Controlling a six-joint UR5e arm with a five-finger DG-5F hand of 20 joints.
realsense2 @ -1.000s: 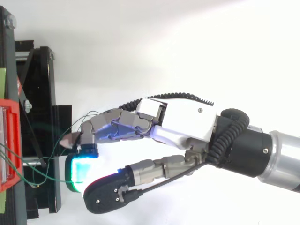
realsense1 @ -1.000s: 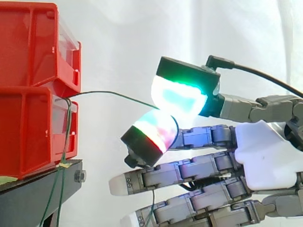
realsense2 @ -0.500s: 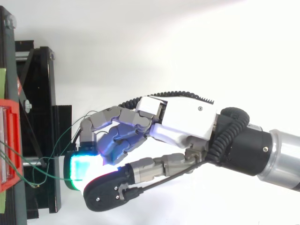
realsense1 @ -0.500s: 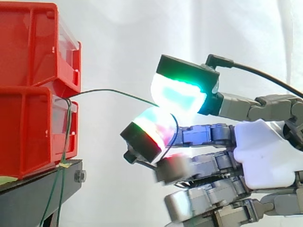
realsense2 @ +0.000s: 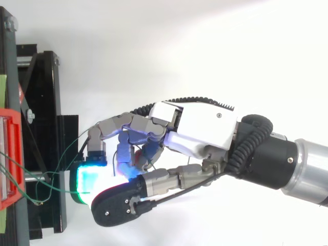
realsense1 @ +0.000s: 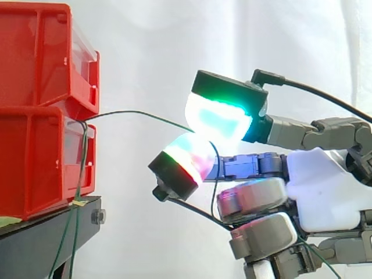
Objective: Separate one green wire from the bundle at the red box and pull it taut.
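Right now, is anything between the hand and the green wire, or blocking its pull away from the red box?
Nothing visible. The hand pinches the green wire between pads on its fingers, and it runs through open air from the red box to them. Other wires hang beside the box.

thin green wire (realsense1: 139,113) bows from the red box (realsense1: 35,157) to the hand (realsense1: 325,186), bundle (realsense1: 82,163) hanging below.
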